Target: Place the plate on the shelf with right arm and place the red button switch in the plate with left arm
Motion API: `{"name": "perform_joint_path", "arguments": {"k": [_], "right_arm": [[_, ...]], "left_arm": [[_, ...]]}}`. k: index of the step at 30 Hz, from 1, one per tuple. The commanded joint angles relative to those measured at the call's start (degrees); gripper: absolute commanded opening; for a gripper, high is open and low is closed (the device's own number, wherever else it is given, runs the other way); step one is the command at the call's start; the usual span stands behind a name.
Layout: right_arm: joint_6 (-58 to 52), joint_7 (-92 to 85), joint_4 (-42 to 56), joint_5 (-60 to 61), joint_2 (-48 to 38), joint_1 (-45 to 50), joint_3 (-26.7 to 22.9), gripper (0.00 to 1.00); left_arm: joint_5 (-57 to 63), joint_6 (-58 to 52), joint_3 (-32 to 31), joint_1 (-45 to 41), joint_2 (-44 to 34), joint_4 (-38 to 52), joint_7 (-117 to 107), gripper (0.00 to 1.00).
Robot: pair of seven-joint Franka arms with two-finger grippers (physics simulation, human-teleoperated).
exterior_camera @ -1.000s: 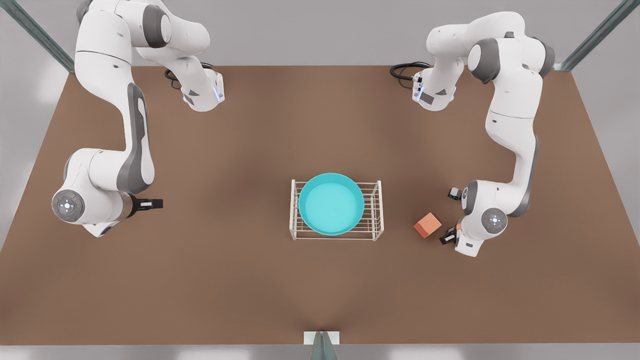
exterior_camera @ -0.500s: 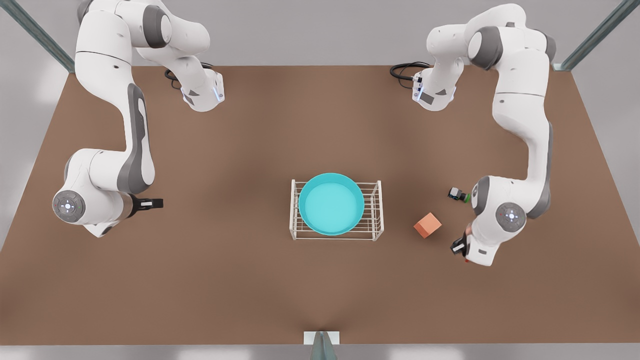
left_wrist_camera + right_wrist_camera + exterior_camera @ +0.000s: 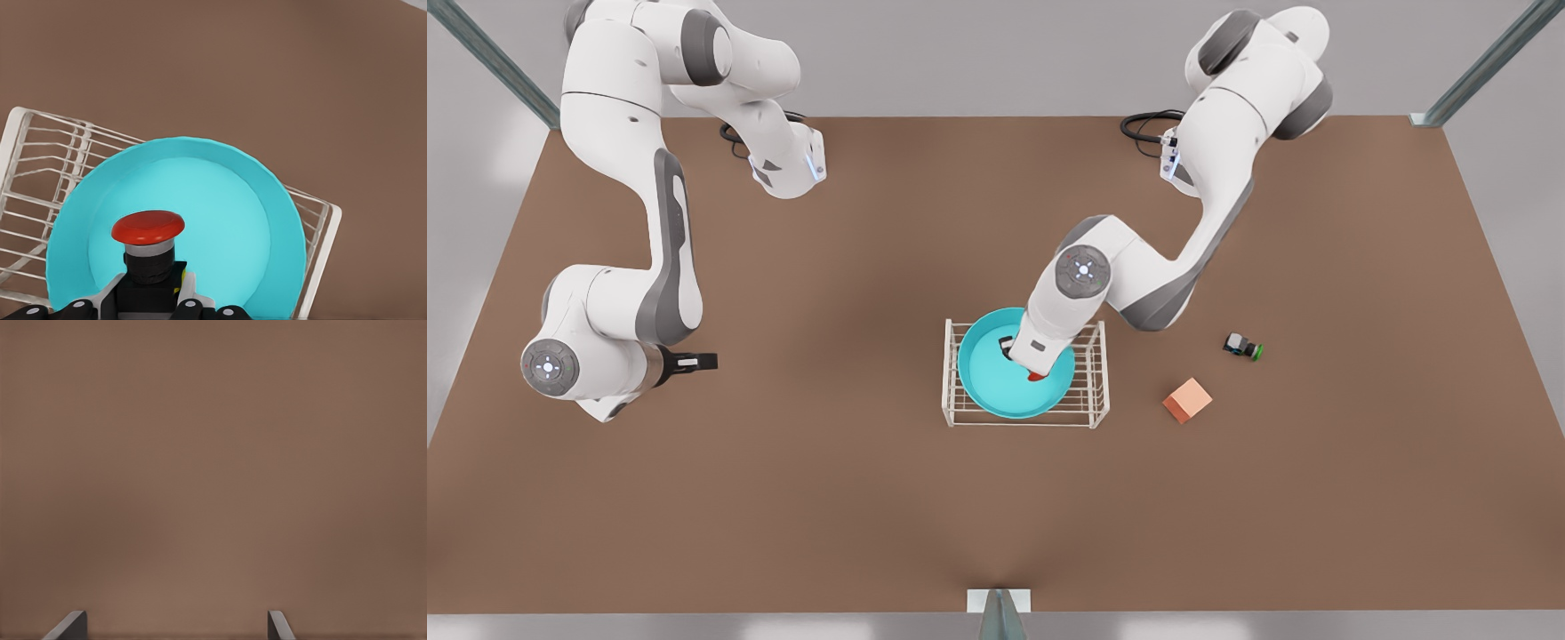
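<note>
Over the plate (image 3: 996, 378), my left gripper (image 3: 1021, 363) hangs with its fingers (image 3: 189, 305) closed on the black body of the red button switch (image 3: 148, 248), the red cap pointing sideways over the turquoise dish; I cannot tell whether the switch touches it; the plate sits on the shelf (image 3: 1096, 391) at mid-table; on the front view's right, the salmon cube (image 3: 1187, 400) lies near the rack, and the green-capped switch (image 3: 1243, 347) lies a little farther back, both well apart from the plate; my right gripper (image 3: 694, 362) waits far off at the front view's left, its fingers (image 3: 70, 627) spread wide over bare brown table (image 3: 213, 467), holding nothing.
</note>
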Motion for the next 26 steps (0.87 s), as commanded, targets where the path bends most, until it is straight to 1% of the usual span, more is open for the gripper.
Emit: {"name": "perform_joint_path", "arguments": {"k": [1, 2, 6, 7, 8, 9, 11, 12, 13, 14, 15, 16, 17, 18, 19, 20, 21, 23, 26], "right_arm": [[-0.20, -0.20, 0.00, 0.07, -0.07, 0.00, -0.01, 1.00], [-0.20, -0.20, 0.00, 0.07, -0.07, 0.00, -0.01, 1.00], [-0.20, -0.20, 0.09, 0.07, -0.07, 0.00, -0.01, 1.00], [-0.20, -0.20, 0.00, 0.07, 0.02, 0.00, -0.01, 1.00], [-0.20, -0.20, 0.00, -0.01, -0.07, 0.00, -0.01, 1.00], [-0.20, -0.20, 0.09, 0.07, 0.02, 0.00, -0.01, 1.00], [-0.20, -0.20, 0.09, -0.01, -0.06, 0.00, -0.01, 1.00], [-0.20, -0.20, 0.00, 0.07, -0.07, 0.00, -0.10, 1.00], [-0.20, -0.20, 0.00, 0.07, 0.02, 0.00, -0.01, 1.00], [-0.20, -0.20, 0.00, 0.07, 0.02, 0.00, -0.01, 1.00], [-0.20, -0.20, 0.00, 0.07, 0.02, 0.00, -0.01, 1.00], [-0.28, -0.20, 0.09, 0.07, 0.02, 0.00, -0.01, 1.00], [-0.28, -0.20, 0.00, 0.07, 0.02, 0.00, -0.01, 1.00], [-0.28, -0.20, 0.00, 0.07, 0.02, 0.00, -0.01, 1.00], [-0.64, -0.20, 0.00, -0.01, 0.02, 0.00, -0.01, 1.00], [-0.64, -0.20, 0.00, 0.07, 0.02, 0.00, -0.01, 1.00], [-0.64, -0.20, 0.00, 0.07, 0.02, 0.00, -0.01, 1.00], [-0.64, -0.20, 0.09, -0.01, 0.02, 0.00, -0.01, 1.00], [-0.64, -0.20, 0.00, 0.07, 0.02, 0.00, -0.01, 1.00]], "left_arm": [[0.80, 1.22, 0.01, -0.94, 0.99, -0.11, -26.54, 0.39], [2.11, 1.22, 0.01, -1.03, 1.07, -0.11, -26.36, 1.00], [3.35, 0.34, 0.18, -0.15, 0.55, -0.11, -22.24, 1.00], [3.26, -6.23, 0.45, 2.39, -1.30, 0.07, -11.62, 1.00], [3.18, -13.45, 0.45, 8.02, -5.42, 0.07, 9.20, 1.00], [3.26, -16.18, 0.45, 12.15, -7.01, 0.25, 20.30, 1.00], [4.58, -17.76, 1.24, 14.35, -7.10, 0.95, 20.13, 1.00], [4.67, -19.43, 1.07, 17.60, -7.19, 3.41, 21.10, 1.00], [4.67, -21.37, 0.89, 21.46, -7.36, 5.60, 28.28, 1.00], [2.31, -21.90, 7.46, 22.26, -11.49, 4.38, 44.89, 1.00], [-8.24, -21.19, 20.20, 17.62, -15.88, -0.71, 57.73, 1.00], [-10.19, -17.42, 28.39, 11.46, -20.19, -8.27, 62.23, 1.00], [-10.27, -10.31, 28.84, 10.57, -25.37, -18.37, 62.84, 1.00], [-10.19, -7.65, 29.80, 10.92, -28.19, -23.40, 68.55, 1.00], [-9.66, -10.38, 29.63, 11.01, -26.96, -20.15, 68.39, 1.00], [-9.39, -10.82, 29.10, 10.22, -25.91, -17.43, 59.17, 1.00], [-9.22, -12.66, 28.93, 9.52, -25.73, -16.81, 57.48, 1.00], [-9.57, -17.85, 28.93, 9.43, -23.36, -11.09, 57.57, 1.00], [-10.01, -17.94, 28.93, 9.26, -23.36, -11.09, 57.40, 1.00]]}}
